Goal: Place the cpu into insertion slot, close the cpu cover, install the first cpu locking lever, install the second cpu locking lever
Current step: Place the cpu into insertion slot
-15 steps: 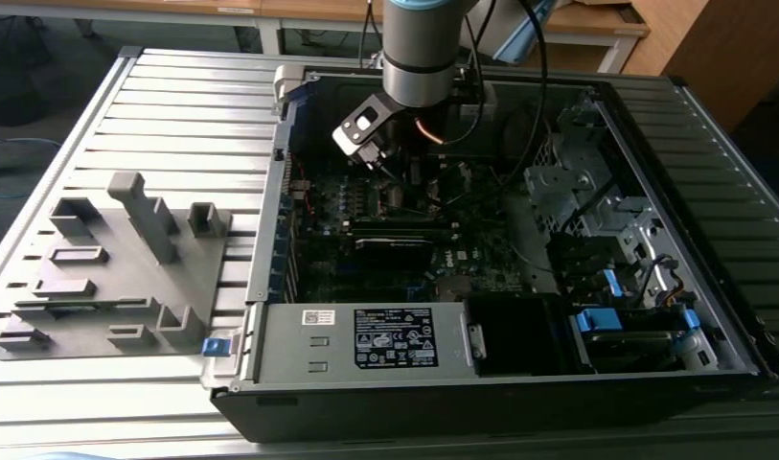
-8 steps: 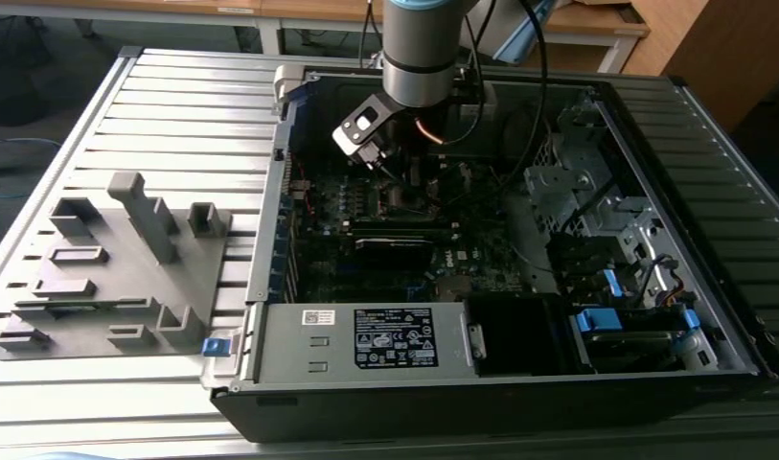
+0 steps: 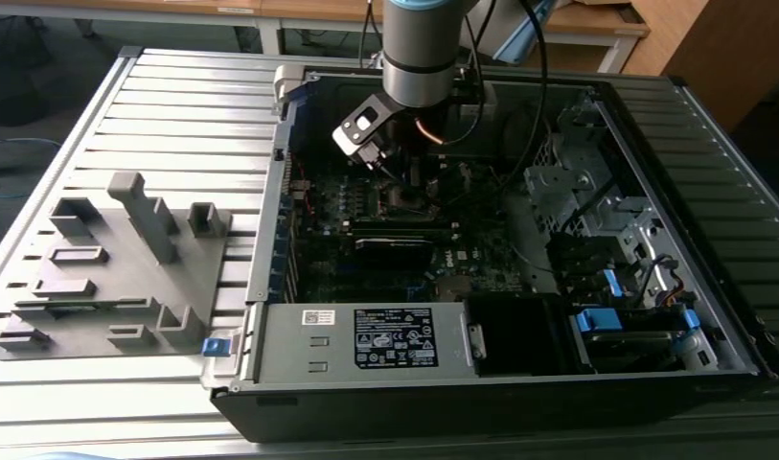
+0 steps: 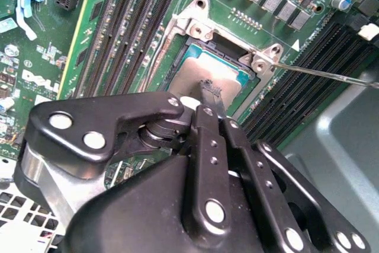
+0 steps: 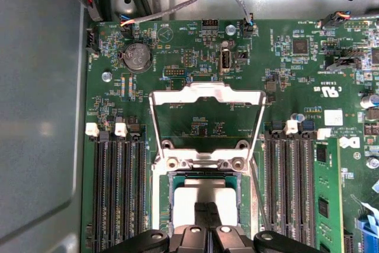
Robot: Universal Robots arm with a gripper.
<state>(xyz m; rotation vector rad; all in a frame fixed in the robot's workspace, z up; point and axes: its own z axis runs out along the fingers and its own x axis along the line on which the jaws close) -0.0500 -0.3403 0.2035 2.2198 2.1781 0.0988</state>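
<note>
Step one looks all but done: the cpu [image 5: 188, 198] lies flat in the slot [image 5: 170, 194] (upper centre of the exterior view). The end effector [image 5: 207, 213] is pinched shut, tips on the chip's top. The cover [image 5: 206, 93] stands open; closing it, I judge, calls for the end effector to be clear.

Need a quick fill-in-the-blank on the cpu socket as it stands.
1. The cpu cover is ____, not closed.
2. The pincer tips sit over the silver ____ in the insertion slot.
3. The motherboard is ____ in colour.
Missing words: open; cpu; green.
</note>
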